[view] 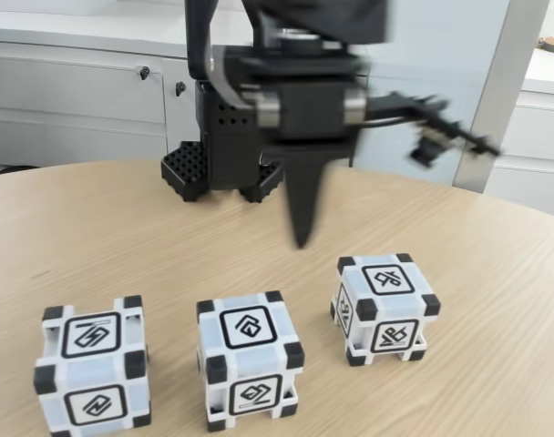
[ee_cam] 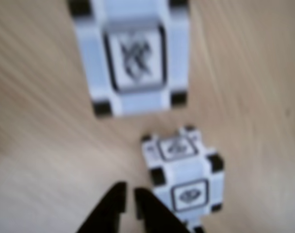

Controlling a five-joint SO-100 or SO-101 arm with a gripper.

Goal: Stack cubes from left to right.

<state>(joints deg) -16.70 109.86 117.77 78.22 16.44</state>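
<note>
Fixed view: three cubes in a row on the wooden table [view: 95, 228], none stacked. Middle cube [view: 250, 357] as reference: left cube [view: 95, 369] well to its left, right cube [view: 384, 308] to its right and slightly further back. Gripper [view: 302, 238] hangs above the table behind the middle cube, holding nothing. Wrist view, blurred: fingers [ee_cam: 146, 206] nearly together, narrow gap, nothing between them; one cube [ee_cam: 186, 177] just right of the tips, another [ee_cam: 133, 53] beyond it.

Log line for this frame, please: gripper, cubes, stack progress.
gripper: nearly shut, empty, above table behind cubes | cubes: left, middle, right in a row, apart, on table | stack: not started
</note>
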